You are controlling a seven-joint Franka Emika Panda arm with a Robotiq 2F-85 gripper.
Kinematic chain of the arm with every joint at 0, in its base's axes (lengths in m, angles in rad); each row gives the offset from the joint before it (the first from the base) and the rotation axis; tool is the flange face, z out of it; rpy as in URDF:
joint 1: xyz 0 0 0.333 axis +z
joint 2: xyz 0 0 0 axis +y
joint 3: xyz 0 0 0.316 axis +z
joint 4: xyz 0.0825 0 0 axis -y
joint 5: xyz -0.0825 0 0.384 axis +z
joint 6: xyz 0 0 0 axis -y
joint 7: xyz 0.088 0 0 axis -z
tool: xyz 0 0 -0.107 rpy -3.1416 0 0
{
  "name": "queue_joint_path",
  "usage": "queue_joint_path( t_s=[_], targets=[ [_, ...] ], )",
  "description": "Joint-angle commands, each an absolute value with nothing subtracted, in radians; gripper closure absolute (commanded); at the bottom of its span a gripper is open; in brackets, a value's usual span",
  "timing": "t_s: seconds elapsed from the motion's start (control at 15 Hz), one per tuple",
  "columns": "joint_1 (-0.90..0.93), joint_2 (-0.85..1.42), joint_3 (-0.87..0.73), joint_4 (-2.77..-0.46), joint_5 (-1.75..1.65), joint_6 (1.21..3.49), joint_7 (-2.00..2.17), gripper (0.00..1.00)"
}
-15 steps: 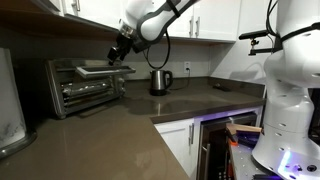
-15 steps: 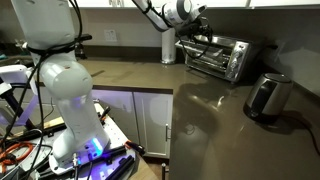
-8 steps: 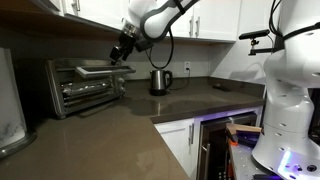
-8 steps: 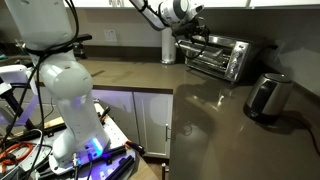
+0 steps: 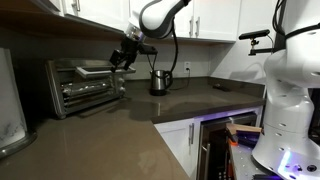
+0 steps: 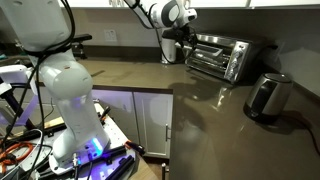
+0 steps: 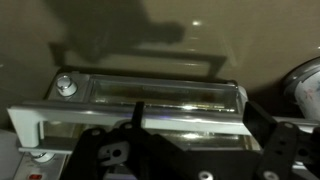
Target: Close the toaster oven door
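Note:
The silver toaster oven [image 5: 85, 88] stands at the back of the counter and shows in both exterior views [image 6: 225, 55]. Its glass door [image 6: 208, 58] looks slightly ajar. In the wrist view the door's glass [image 7: 150, 95] and long bar handle [image 7: 60, 116] lie just ahead of the fingers. My gripper [image 5: 126, 58] [image 6: 174, 44] [image 7: 200, 125] is open and empty. It hangs a short way off the door's top edge, with its fingers wide apart.
A dark kettle [image 5: 158, 82] stands beside the oven, close behind the gripper [image 6: 168, 52]. A round canister [image 6: 265, 95] stands on the counter's near part. Wall cabinets [image 5: 200, 18] hang above. The robot base [image 5: 285, 100] stands beside the counter corner.
The gripper has drawn back from the oven's top front edge and come down a little. The door, slightly ajar under the gripper before, is still ajar.

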State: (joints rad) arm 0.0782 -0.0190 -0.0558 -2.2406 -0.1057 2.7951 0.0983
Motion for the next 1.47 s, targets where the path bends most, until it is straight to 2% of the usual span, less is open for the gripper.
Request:
queue_joint_path(
  t_s=[0.0, 0.6, 1.4],
  targets=[
    [0.090, -0.026, -0.058, -2.266, 0.129, 2.765, -0.089, 0.00],
    [0.001, 0.052, -0.057, -2.219, 0.210, 2.748, -0.183, 0.00],
    [-0.045, 0.160, -0.056, -2.094, 0.099, 2.807, -0.155, 0.00]
  ],
)
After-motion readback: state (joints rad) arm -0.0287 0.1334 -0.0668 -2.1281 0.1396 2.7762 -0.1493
